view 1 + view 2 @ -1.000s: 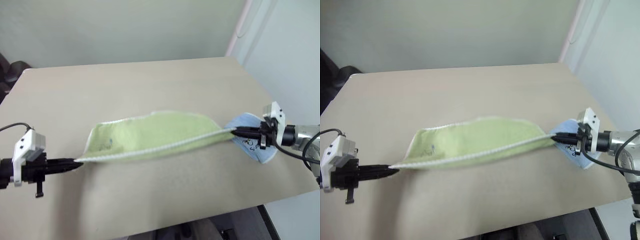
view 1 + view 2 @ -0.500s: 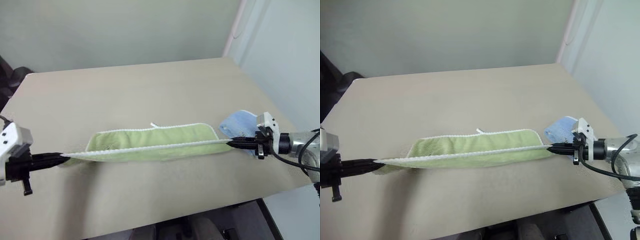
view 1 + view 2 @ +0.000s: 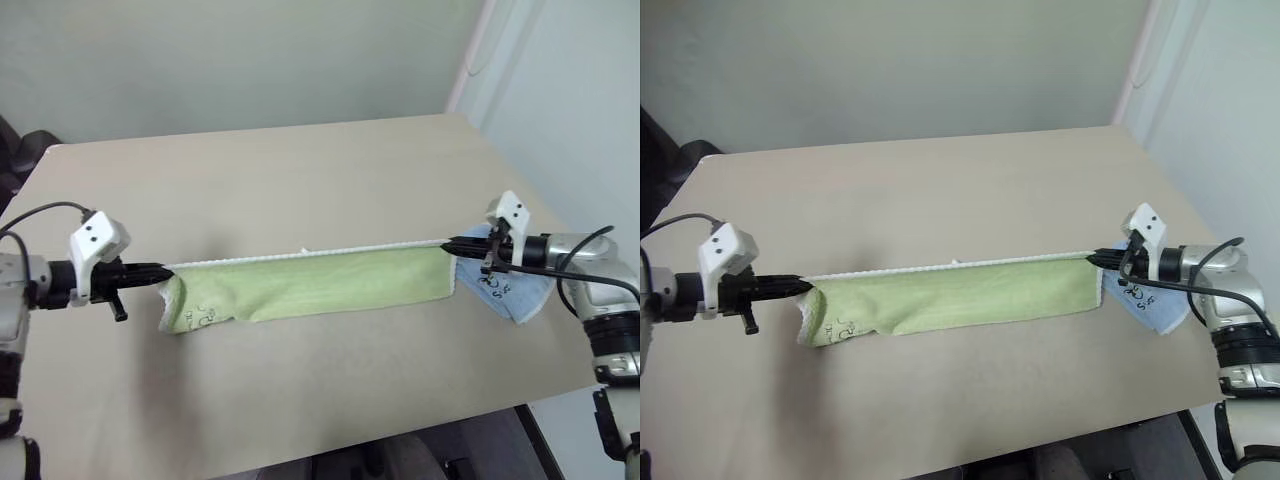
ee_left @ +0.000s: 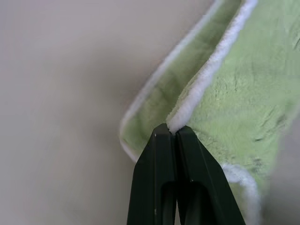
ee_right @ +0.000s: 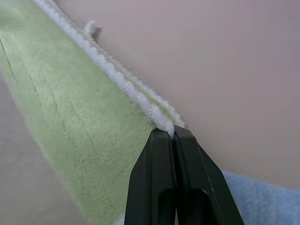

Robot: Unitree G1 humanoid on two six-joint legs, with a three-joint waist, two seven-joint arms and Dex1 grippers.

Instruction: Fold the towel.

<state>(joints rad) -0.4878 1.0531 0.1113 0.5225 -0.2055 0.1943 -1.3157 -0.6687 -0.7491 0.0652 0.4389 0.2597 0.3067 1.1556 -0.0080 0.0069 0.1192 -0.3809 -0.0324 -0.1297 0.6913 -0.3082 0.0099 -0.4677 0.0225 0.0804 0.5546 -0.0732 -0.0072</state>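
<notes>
The lime-green towel with white edging is stretched taut across the middle of the tan table, doubled over lengthwise, its lower part resting on the tabletop. My left gripper is shut on the towel's left corner. At the right end my right gripper is shut on the towel's white edge. A small white loop tag pokes out along the top edge.
A smaller light blue cloth with black print lies on the table under my right gripper, near the right edge. A dark chair part stands beyond the far left corner. A wall runs behind the table.
Both grippers carried the towel's held edge away from me over the far edge, so the towel now lies doubled. The left gripper also moved inward in view.
</notes>
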